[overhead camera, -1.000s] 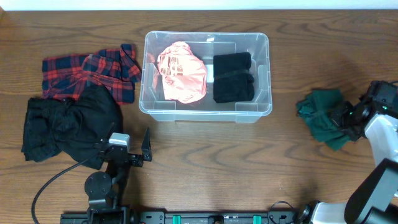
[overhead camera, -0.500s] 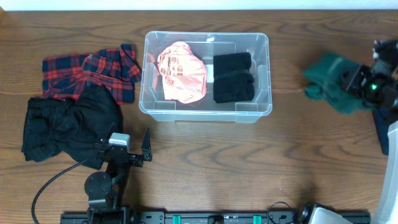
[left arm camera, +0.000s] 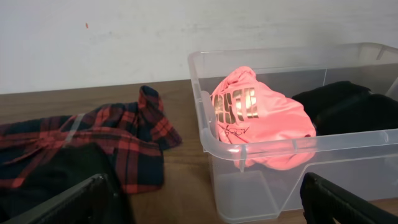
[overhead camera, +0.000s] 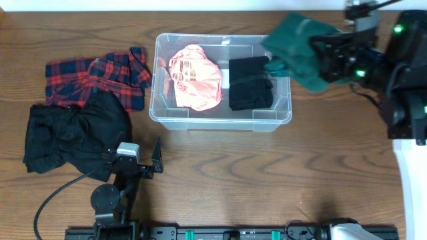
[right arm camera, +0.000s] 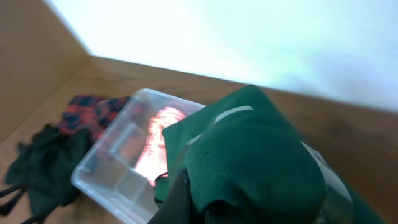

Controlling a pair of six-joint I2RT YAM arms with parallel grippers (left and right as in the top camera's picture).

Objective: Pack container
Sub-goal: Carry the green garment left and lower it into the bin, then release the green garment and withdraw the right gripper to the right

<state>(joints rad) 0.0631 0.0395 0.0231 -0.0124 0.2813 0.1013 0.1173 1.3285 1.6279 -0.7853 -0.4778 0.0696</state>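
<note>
The clear plastic container stands at the table's middle back and holds a pink garment on its left and a black garment on its right. It also shows in the left wrist view and the right wrist view. My right gripper is shut on a dark green garment and holds it in the air over the container's back right corner. The green garment fills the lower right part of the right wrist view. My left gripper is open and empty near the front left.
A red plaid shirt lies left of the container, with a black garment in front of it. The plaid shirt also shows in the left wrist view. A white wall runs behind the table.
My right gripper has lifted the green garment from the table's right side and carried it left and back, over the container's right corner. The left arm has not moved.
</note>
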